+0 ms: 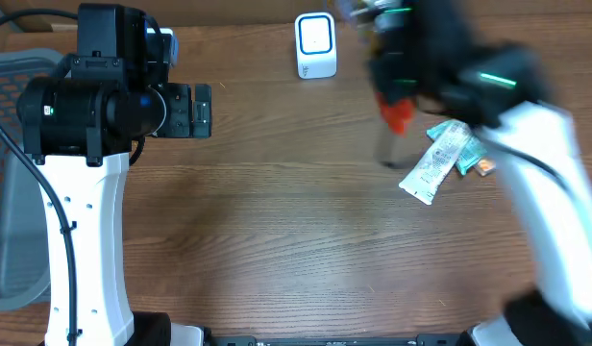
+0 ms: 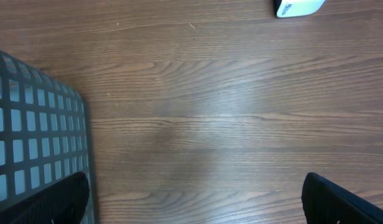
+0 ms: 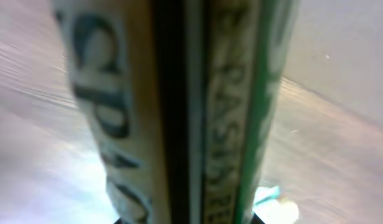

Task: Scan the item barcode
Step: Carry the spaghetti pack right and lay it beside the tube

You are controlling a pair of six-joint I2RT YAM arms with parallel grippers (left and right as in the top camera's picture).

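Closest to the right wrist camera, the pasta packet (image 3: 179, 112) fills the middle of the view. It is a long, flat-sided pack standing upright, glossy and pale, with blurred dark lettering running along its length, a black stripe down the middle and a green edge. It rises straight up from where the jaws sit, and the right gripper (image 1: 397, 117) is clenched on it; the fingers themselves are hidden behind the pack. From overhead this arm is motion-blurred, with an orange-red part showing at the gripper.

On the left wrist view, the two dark matte fingers (image 2: 51, 202) stand at the bottom corners, spread wide with bare wood between them. The left gripper (image 1: 202, 111) is released and carries nothing.

The table (image 1: 277, 240) is brown wood-grain laminate, smooth with a soft sheen. A grey mesh basket (image 2: 36, 124) with square openings sits at its left edge. Just beside the right arm lie a white and teal crinkled pouch (image 1: 438, 161) and a small orange packet (image 1: 483, 166), touching each other.

At the far edge stands the scanner (image 1: 316, 45), a small white rounded block with a blue-framed window, well apart from the held packet.
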